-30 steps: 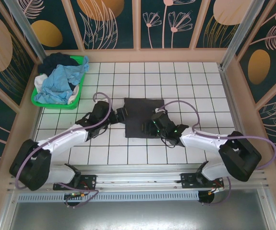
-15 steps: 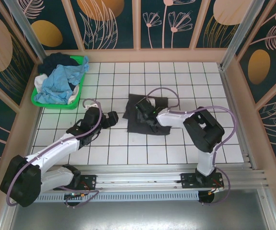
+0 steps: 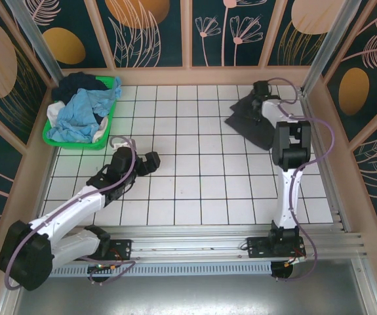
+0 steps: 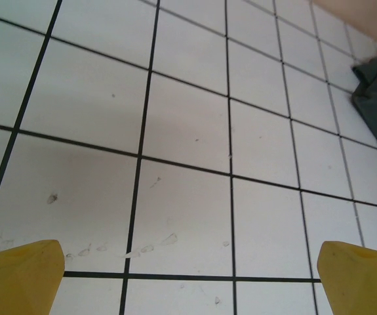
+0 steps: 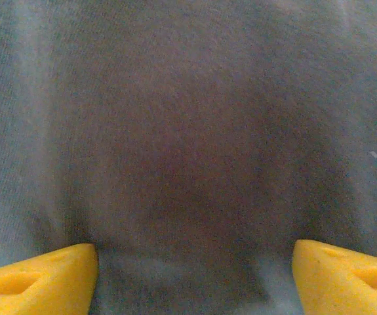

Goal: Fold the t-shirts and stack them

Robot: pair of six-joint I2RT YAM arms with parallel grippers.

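1. The table (image 3: 188,190) has a white top ruled into squares by thin black lines, with a pale wooden border round it.
2. A green basket (image 3: 77,144) stands on its far left corner.
3. A charcoal-grey t-shirt (image 3: 250,121) lies folded on the far right corner, close to the border.
4. In the left wrist view, small faint marks (image 4: 142,249) dot several bare squares, well apart from the shirt.

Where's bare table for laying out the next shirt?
The middle and near-centre of the tiled table, between the left gripper and the charcoal-grey t-shirt, are bare. Crowded: far-left corner, green basket heaped with shirts; far-right corner, that t-shirt under the right gripper.
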